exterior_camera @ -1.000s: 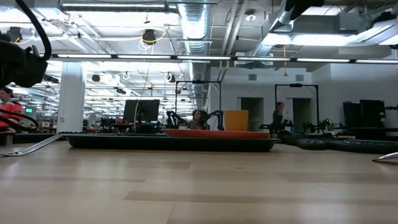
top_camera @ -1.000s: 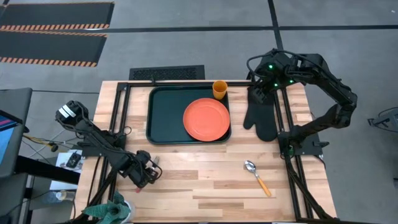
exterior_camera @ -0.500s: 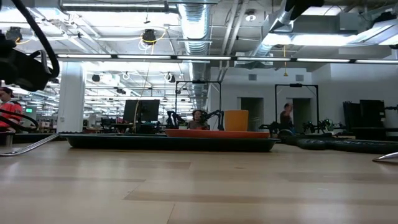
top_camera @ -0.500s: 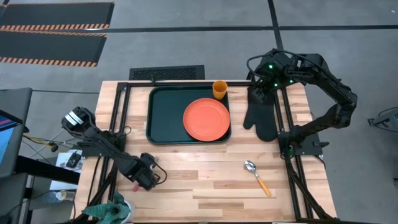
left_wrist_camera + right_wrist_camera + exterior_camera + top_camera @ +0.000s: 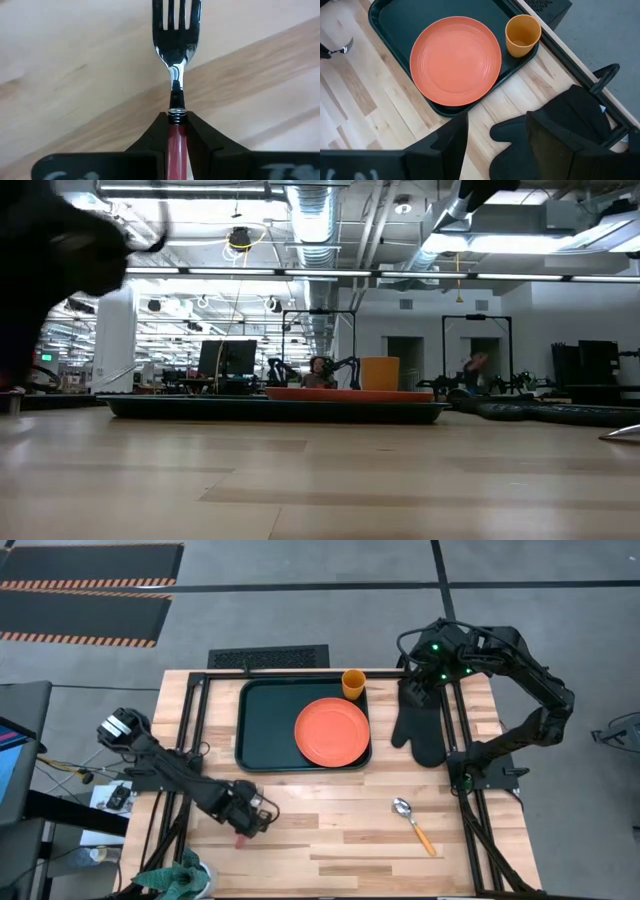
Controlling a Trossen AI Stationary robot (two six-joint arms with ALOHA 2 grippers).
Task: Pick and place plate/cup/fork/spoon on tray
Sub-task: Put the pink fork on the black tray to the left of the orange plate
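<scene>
I have the left gripper (image 5: 247,820) low over the near-left part of the table (image 5: 330,830), clenched on the fork (image 5: 176,55): in the left wrist view the red-pink handle sits pinched between the two dark fingers (image 5: 150,140), and the silver tines stick out ahead over the bare wood. From overhead I can only make out a bit of the handle's red end poking out beside the gripper. The tray (image 5: 262,715) lies at the far middle of the table, well apart from the fork. The plate (image 5: 332,730) rests on the tray's right half, and the cup (image 5: 353,683) stands upright in its far right corner, just beside the plate. The spoon (image 5: 414,823) lies on the wood near the right front, bowl toward the tray. My right gripper (image 5: 417,690) waits above the black oven mitt (image 5: 420,730), just right of the tray, its fingers (image 5: 452,137) spread with nothing between them.
</scene>
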